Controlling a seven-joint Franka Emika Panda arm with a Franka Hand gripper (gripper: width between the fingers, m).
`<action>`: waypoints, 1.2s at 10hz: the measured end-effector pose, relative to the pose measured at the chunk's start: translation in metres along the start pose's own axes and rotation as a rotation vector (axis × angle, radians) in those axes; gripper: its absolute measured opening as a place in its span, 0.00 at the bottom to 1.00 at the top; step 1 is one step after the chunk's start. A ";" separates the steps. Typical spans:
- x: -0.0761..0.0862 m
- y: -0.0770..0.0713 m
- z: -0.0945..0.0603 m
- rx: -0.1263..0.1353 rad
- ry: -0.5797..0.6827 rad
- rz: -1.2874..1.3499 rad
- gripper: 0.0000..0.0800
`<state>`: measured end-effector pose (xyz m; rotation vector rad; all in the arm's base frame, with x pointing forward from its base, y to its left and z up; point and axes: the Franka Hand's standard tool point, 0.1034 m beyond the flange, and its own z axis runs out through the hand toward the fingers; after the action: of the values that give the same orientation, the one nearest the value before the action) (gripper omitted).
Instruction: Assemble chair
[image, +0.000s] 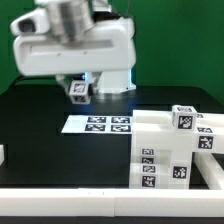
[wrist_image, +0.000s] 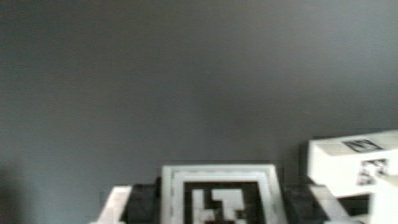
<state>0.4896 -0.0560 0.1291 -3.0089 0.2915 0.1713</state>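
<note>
over table: arm (image: 70, 35) hangs at the back, big white body fills the top of the exterior view
gripper (image: 79, 92): low under the arm, well above the black table (image: 40, 140), just behind the marker board
held part (image: 78, 90): small white tagged chair piece pinched between the fingers; wrist view shows its tag face (wrist_image: 221, 195) flanked by both fingers (wrist_image: 125, 205), so the claw is clamped on it
marker board (image: 98, 124): flat white strip with black tags, mid table, lying flat
chair (image: 170, 150): partly built white block cluster at the exterior view's right front, tags on its front face and on a cube on top
bar (image: 150, 120): white bar runs along the chair's top toward the board
second block (wrist_image: 361, 165): tagged white block at the wrist view's edge, apart from the held part; cannot tell which chair piece
front edge: white rail (image: 80, 200) across the bottom of the exterior view
</note>
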 end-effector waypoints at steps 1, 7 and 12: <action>0.005 -0.010 -0.009 -0.003 0.097 -0.006 0.35; 0.011 -0.043 -0.015 -0.042 0.473 0.005 0.35; 0.015 -0.110 -0.025 -0.005 0.477 -0.042 0.35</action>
<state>0.5287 0.0454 0.1632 -3.0166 0.2643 -0.5560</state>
